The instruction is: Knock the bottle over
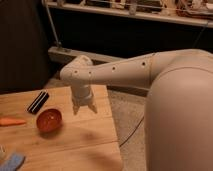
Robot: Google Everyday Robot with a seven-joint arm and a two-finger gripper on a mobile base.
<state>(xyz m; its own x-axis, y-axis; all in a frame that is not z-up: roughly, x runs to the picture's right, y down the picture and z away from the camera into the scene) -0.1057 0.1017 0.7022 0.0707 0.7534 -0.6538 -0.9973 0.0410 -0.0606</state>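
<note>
At the desk's (85,145) near left edge, a pale sliver may be the bottle (2,150); I cannot be sure. Right of the orange-red bowl (49,120), my gripper (84,108) hangs above the desk, jaws spread, holding nothing. Likely light, stiff plastic: push high on its side to tip it
</note>
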